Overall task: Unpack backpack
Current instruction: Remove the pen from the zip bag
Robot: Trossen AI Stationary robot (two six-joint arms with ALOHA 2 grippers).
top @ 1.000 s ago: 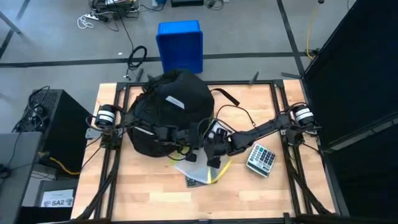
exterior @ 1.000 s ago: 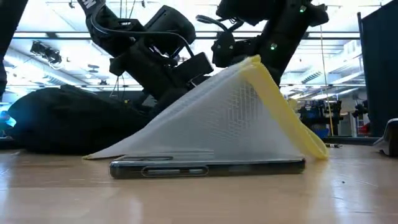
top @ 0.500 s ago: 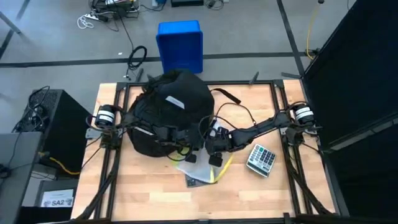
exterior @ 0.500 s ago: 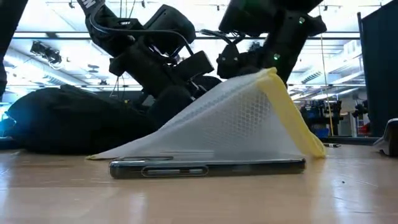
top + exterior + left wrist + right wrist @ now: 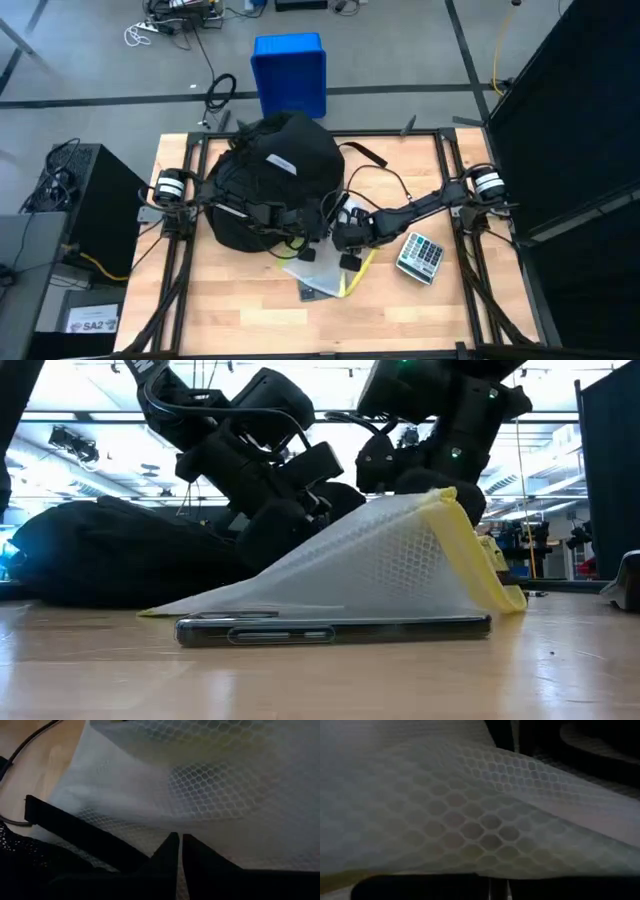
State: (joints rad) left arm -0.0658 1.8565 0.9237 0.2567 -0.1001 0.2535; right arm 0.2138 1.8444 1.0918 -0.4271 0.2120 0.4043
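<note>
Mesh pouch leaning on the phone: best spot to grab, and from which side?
Probably the raised yellow edge of the pouch, from above on the calculator side. It stands clear of the table; the low end lies flat on the table.

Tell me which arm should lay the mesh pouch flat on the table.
Right. Its gripper is at the mesh pouch's raised yellow edge; the left gripper sits at the pouch's low end by the backpack, fingers slightly apart.

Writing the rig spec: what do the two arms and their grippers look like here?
Both arms are black, slim and jointed, each with a white-and-black cylindrical motor at its base, left and right. Thin black cables loop along them. The left gripper has two flat, pointed black fingers. Green indicator lights glow on the links.
</note>
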